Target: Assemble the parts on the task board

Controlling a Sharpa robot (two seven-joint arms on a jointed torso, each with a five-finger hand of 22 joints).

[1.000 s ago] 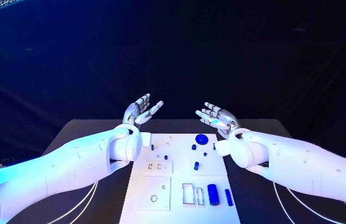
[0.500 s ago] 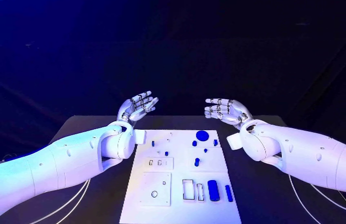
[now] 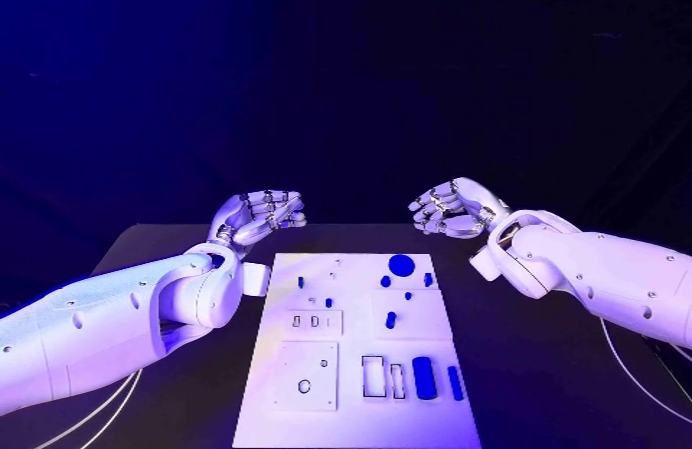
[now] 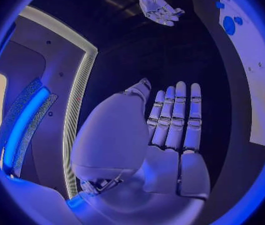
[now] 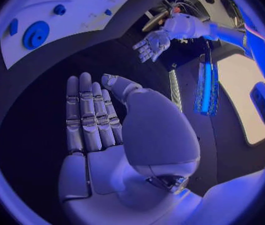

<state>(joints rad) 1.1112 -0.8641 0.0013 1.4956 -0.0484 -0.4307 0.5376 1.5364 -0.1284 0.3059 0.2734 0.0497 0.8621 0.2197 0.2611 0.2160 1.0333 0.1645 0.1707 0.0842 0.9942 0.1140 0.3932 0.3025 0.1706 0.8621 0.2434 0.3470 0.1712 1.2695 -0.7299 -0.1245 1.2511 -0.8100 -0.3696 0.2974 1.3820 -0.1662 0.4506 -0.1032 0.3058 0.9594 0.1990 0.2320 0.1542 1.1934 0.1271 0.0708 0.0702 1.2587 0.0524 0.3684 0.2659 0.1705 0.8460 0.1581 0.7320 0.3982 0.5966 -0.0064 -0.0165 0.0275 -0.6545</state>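
Observation:
The white task board (image 3: 351, 409) lies in the middle of the black table. Small blue parts lie on it: a round disc (image 3: 401, 264) at the far end, a short peg (image 3: 391, 320) mid-board, a thick cylinder (image 3: 424, 375) and a thin rod (image 3: 454, 383) near the front right. My left hand (image 3: 260, 215) hovers above the table's far left, beyond the board, fingers partly curled, holding nothing (image 4: 173, 120). My right hand (image 3: 453, 209) hovers beyond the board's far right corner, fingers likewise partly curled and empty (image 5: 89, 115). The disc (image 5: 35, 34) lies on the board below and to the left of my right hand.
Rectangular slots (image 3: 384, 379) and a recessed plate with a hole (image 3: 304, 385) mark the board's near end. The table's dark surface (image 3: 173, 259) runs on both sides of the board. Black curtain behind the table.
Both hands have shifted a little near the board's far end, and their fingers have turned from spread upward to a partly curled pose. The head camera has shifted slightly.

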